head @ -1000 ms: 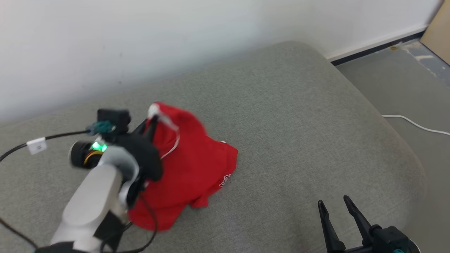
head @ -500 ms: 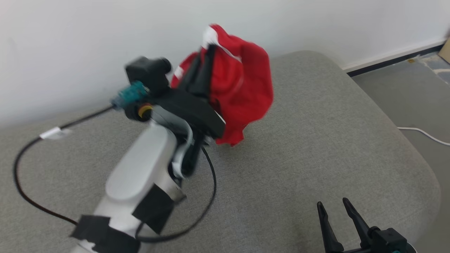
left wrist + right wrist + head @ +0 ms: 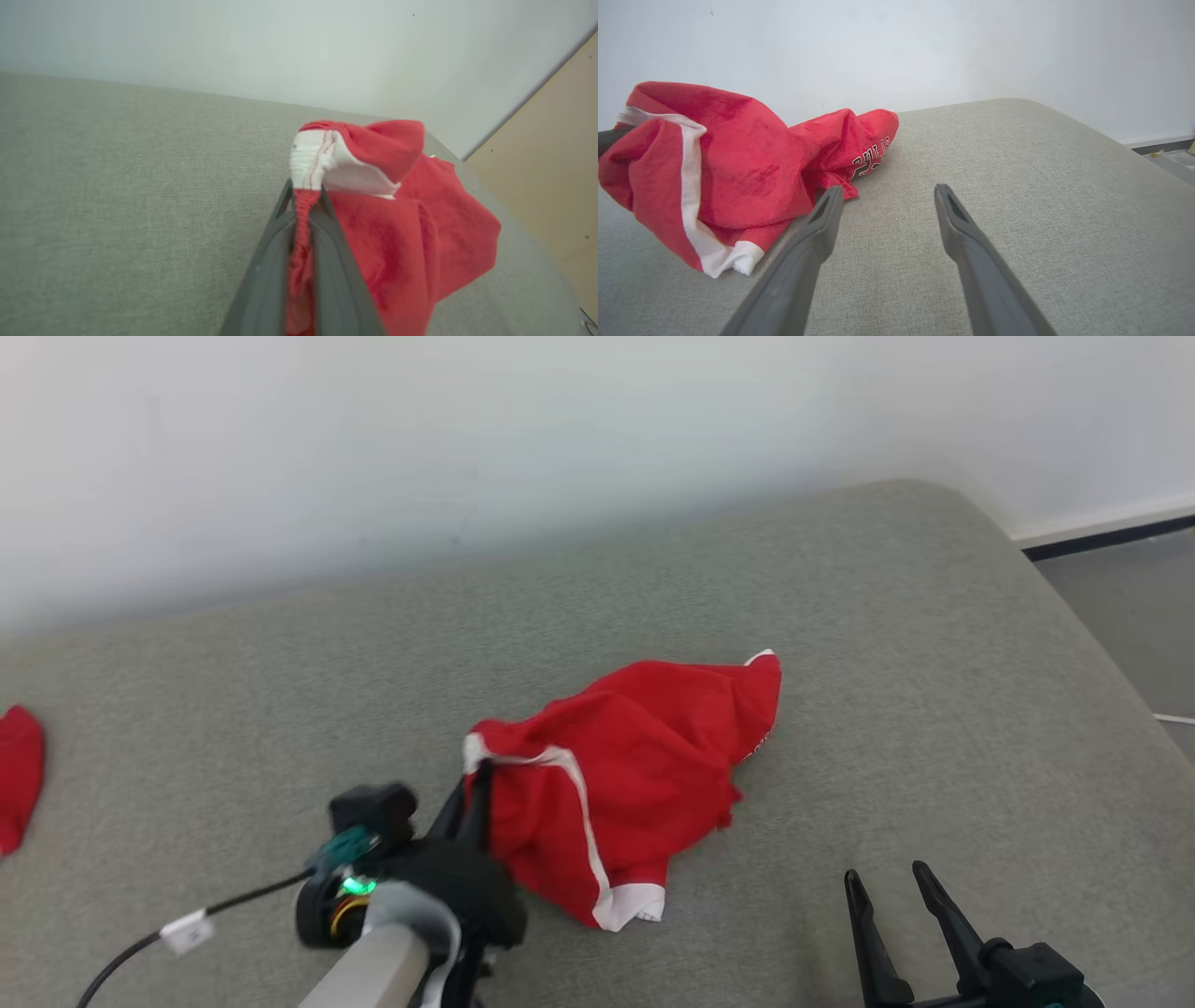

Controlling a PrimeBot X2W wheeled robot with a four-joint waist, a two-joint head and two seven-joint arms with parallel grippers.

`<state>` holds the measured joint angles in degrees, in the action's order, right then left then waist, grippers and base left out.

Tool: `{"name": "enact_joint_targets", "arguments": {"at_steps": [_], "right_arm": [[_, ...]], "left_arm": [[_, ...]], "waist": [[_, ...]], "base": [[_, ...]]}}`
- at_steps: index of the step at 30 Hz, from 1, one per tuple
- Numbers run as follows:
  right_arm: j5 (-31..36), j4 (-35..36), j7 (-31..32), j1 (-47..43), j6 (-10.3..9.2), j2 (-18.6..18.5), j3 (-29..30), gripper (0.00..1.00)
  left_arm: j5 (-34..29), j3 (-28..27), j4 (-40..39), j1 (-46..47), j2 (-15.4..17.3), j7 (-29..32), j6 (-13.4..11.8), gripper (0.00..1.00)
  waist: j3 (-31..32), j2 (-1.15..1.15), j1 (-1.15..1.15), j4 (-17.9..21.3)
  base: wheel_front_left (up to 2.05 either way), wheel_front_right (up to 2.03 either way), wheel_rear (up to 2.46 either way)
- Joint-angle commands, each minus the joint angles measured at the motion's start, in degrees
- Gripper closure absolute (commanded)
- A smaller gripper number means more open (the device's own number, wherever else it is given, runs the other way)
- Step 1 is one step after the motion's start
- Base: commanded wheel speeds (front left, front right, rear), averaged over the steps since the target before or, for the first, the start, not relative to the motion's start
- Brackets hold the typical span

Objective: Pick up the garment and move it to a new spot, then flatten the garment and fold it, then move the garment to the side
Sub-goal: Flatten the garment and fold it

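Clamping one white-trimmed edge of the red garment [image 3: 644,765], the left gripper [image 3: 478,782] is risking slippage or bunching during flattening; the right gripper [image 3: 885,874] is hanging open, near right.

On cushion [image 3: 887,644], centre: garment [image 3: 644,775]. At its near-left edge, touching: left gripper [image 3: 478,777]. Near-right of it, apart: right gripper [image 3: 885,873]. Cushion's far left: cloth [image 3: 19,775]. Behind cushion: wall [image 3: 560,448]. Beyond its right end: floor [image 3: 1130,607].

Open cushion [image 3: 934,709] right of the red garment [image 3: 635,765]; wall [image 3: 560,448] behind
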<state>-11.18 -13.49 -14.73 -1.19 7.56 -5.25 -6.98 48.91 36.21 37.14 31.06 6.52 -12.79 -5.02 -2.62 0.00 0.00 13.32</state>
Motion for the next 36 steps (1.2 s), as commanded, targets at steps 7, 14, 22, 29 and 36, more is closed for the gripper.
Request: {"name": "enact_joint_targets", "arguments": {"at_steps": [7,14,22,29,36], "right_arm": [[-0.1,-0.2,-0.4,-0.5,-0.15,0.1,-0.2,0.0],[-0.5,-0.8,-0.4,-0.8,-0.15,-0.2,-0.8,0.0],[-0.8,-1.0,-0.4,-1.1,-0.15,-0.4,-1.0,0.0],[-0.9,-0.7,-0.5,-1.9,-0.15,-0.5,0.0,0.0],[-0.6,-0.4,-0.5,-2.1,-0.15,-0.1,0.8,0.0]], "left_arm": [[1.0,-3.9,-4.3,-9.8,4.2,-2.0,-2.5,1.0],[2.1,-5.9,-6.1,-16.5,6.1,-2.3,-4.5,0.0],[1.5,-8.6,-9.4,-20.9,9.2,-2.4,-7.4,0.0],[-5.3,-13.2,-20.7,-25.8,12.5,-2.4,-7.7,0.0],[-18.0,-23.0,-31.1,-32.3,8.2,-2.4,-2.9,0.0]], "waist": [[0.6,0.0,0.0,-4.2],[1.7,0.0,0.0,-4.9],[2.5,0.0,0.0,-4.4],[3.1,0.0,0.0,-4.7],[3.5,0.0,0.0,-6.2]], "base": [[0.0,0.0,0.0],[0.0,0.0,0.0],[0.0,0.0,0.0],[0.0,0.0,0.0],[0.0,0.0,0.0]]}}
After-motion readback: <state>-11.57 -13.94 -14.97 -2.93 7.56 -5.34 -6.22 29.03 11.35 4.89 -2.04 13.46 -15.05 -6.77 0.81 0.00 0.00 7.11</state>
